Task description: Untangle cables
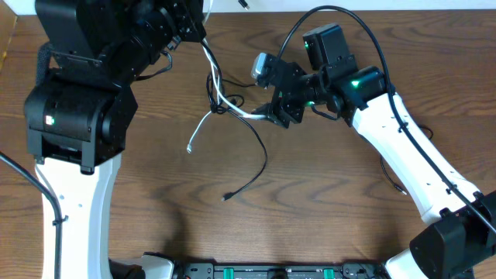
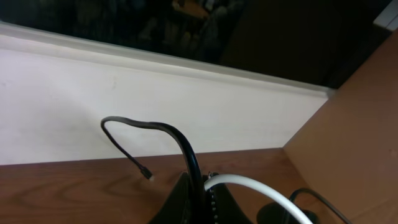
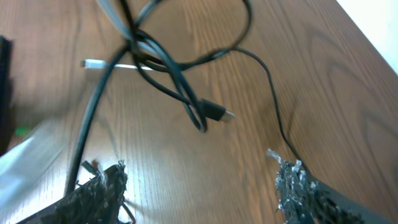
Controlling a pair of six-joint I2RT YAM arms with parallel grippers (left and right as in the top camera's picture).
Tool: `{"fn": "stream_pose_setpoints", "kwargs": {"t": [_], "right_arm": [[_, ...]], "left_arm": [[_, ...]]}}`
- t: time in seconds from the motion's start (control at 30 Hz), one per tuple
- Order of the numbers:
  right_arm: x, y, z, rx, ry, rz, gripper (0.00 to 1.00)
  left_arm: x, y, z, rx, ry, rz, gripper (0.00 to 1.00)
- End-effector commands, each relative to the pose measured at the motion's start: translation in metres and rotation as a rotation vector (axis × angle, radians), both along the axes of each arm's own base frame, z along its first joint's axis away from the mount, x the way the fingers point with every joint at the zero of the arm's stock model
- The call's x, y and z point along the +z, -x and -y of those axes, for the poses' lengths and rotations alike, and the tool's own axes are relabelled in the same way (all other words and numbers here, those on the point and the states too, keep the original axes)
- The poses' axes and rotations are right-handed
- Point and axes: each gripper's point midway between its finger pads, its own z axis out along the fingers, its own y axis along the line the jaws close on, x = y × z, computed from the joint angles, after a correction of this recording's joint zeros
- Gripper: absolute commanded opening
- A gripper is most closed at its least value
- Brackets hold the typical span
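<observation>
Just ahead of the right gripper [image 3: 199, 169], whose jaws stand wide apart, the cables [image 3: 163, 61] hang knotted above the table [image 3: 323, 81] (one black plug [image 3: 214, 112] points back toward the jaws); one black strand runs down beside one fingertip [image 3: 102, 183]; farther off, the left gripper [image 2: 202, 198] is clamped on a black and a white strand.

You are not finding any text, label, brand, number or sign that can be read in any of the three views. Nothing legible is showing on the cables [image 1: 219, 106] or on the table [image 1: 325, 201].
</observation>
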Motion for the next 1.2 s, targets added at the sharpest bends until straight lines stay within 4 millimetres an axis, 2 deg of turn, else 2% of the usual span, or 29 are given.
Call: {"fn": "stream_pose_setpoints", "kwargs": {"t": [0.0, 0.17, 0.27, 0.37, 0.53, 0.57, 0.63, 0.73, 0.9, 0.97, 1.0, 1.07, 1.17], "right_arm": [[0.009, 0.014, -0.014, 0.134, -0.073, 0.026, 0.75], [0.005, 0.016, -0.021, 0.17, -0.106, 0.006, 0.73], [0.0, 0.016, -0.023, 0.174, -0.102, -0.004, 0.63], [0.0, 0.016, -0.025, 0.181, -0.103, 0.003, 0.61], [0.003, 0.015, -0.029, 0.187, -0.111, 0.021, 0.31], [0.002, 0.016, -0.029, 0.186, -0.108, 0.021, 0.14], [0.002, 0.016, -0.029, 0.186, -0.108, 0.022, 0.01], [0.001, 0.014, -0.028, 0.18, -0.101, 0.025, 0.01], [-0.015, -0.011, -0.011, 0.04, 0.033, 0.074, 0.01], [-0.021, -0.027, 0.0, -0.058, 0.098, 0.096, 0.01], [-0.023, -0.038, 0.009, -0.128, 0.139, 0.111, 0.01], [-0.021, -0.044, 0.018, -0.163, 0.157, 0.126, 0.01], [0.0, -0.051, 0.029, -0.211, 0.121, 0.161, 0.01]], "left_arm": [[0.017, 0.003, -0.002, 0.021, 0.07, 0.021, 0.07], [0.026, 0.006, 0.008, -0.002, 0.107, 0.043, 0.07], [0.033, 0.009, 0.017, -0.015, 0.114, 0.069, 0.07], [0.033, 0.009, 0.02, -0.009, 0.116, 0.069, 0.08], [0.039, 0.013, 0.03, -0.035, 0.138, 0.085, 0.07], [0.041, 0.013, 0.03, -0.036, 0.14, 0.09, 0.08], [0.041, 0.013, 0.03, -0.036, 0.141, 0.093, 0.07], [0.042, 0.013, 0.03, -0.036, 0.141, 0.095, 0.07], [0.038, 0.012, 0.028, -0.024, 0.092, 0.105, 0.08], [0.033, 0.01, 0.023, 0.001, 0.071, 0.094, 0.62], [0.028, 0.008, 0.019, 0.029, 0.04, 0.088, 0.95], [0.02, 0.004, 0.009, 0.083, -0.008, 0.076, 0.95], [0.009, -0.001, -0.01, 0.192, -0.067, 0.05, 0.95]]}}
